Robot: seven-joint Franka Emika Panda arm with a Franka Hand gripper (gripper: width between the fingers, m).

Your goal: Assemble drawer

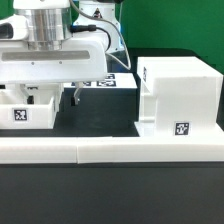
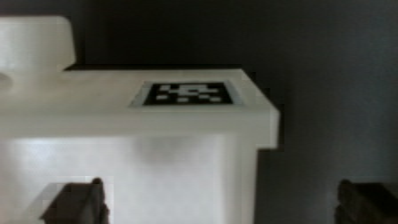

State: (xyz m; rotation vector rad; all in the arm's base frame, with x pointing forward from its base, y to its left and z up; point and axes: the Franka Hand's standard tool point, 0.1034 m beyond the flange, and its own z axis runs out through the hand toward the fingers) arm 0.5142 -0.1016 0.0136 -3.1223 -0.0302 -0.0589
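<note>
- On the exterior view's left, the small white plastic tray [image 1: 30, 108] with its black-and-white square tag sits on the black table [image 1: 105, 118], outside the housing.
- To the right, well apart, the large white cube-like plastic housing [image 1: 178, 90] stands just beyond the near long white border bar [image 1: 110, 152].
- The two-finger gripper [image 2: 219, 203] hangs near the tray, its jaws spread but not yet on either side of it and pinching nothing.
- The task looks to be at an early stage: grasping, carrying and sliding in are all left to do (no second tray is clearly in view).

White arm [image 1: 45, 28], black fingers [image 1: 75, 96].
A ribbed silver-grey cylinder tops the broad, boxy white body of the gripper [image 2: 222, 205]; a thin black cable [image 1: 110, 38] curves alongside. Up close, the two fingertips [image 2: 75, 202] look dark and blocky.
</note>
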